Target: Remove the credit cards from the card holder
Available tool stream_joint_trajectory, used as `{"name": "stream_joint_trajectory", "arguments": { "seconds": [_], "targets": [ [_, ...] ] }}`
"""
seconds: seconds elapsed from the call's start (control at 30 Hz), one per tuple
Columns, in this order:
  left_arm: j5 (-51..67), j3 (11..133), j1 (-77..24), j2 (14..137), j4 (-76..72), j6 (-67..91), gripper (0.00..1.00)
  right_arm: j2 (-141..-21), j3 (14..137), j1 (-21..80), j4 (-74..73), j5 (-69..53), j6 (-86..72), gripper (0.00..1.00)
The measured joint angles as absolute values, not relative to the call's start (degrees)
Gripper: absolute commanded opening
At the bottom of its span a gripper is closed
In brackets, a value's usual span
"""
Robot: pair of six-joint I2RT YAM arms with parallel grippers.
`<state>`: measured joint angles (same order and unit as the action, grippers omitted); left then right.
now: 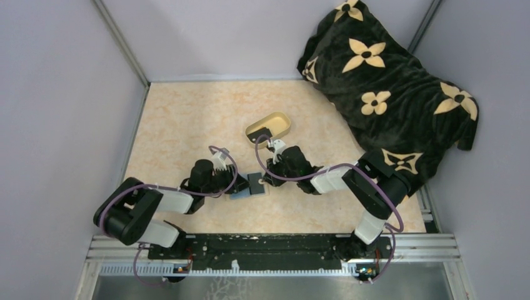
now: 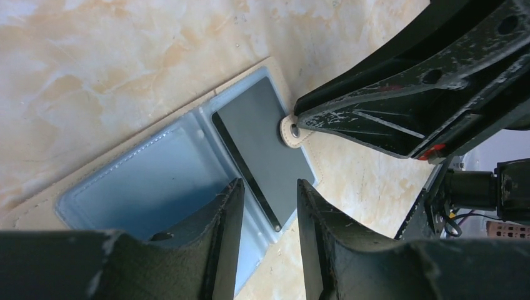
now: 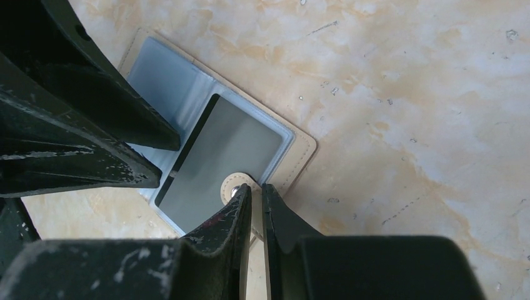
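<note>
Tan, blue-grey-lined bifold card holder (image 1: 250, 186) lies open mid-counter (image 1: 187, 125), its small tan tab (image 3: 236, 186) pinched in the right fingers (image 3: 240, 209). The left fingers (image 2: 228, 209) hover parted over the thin black credit card (image 2: 269, 144). If they catch the pocket lip, the holder could drag along.

The holder (image 2: 144, 181) pairs tan, stitched leather-look edging with glossy blue-grey faces; its snap (image 3: 235, 185) is shiny metal. The card (image 2: 262, 137) is smooth, dark and semi-gloss. Black plastic fingers (image 3: 228, 228) are scuffed. The table (image 3: 406, 94) looks matt and marbled; far right lies a plush blanket (image 1: 387, 81).
</note>
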<state>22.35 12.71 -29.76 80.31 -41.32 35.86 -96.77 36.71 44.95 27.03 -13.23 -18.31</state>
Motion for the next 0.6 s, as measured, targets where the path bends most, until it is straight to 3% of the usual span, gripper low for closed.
{"name": "stream_joint_trajectory", "arguments": {
  "seconds": [0.6],
  "targets": [
    [24.32,12.27,-29.47,86.67,-48.95,39.22,0.43,-96.71,36.36,44.95,27.49,-13.17,-18.68,0.12]
  ]
}}
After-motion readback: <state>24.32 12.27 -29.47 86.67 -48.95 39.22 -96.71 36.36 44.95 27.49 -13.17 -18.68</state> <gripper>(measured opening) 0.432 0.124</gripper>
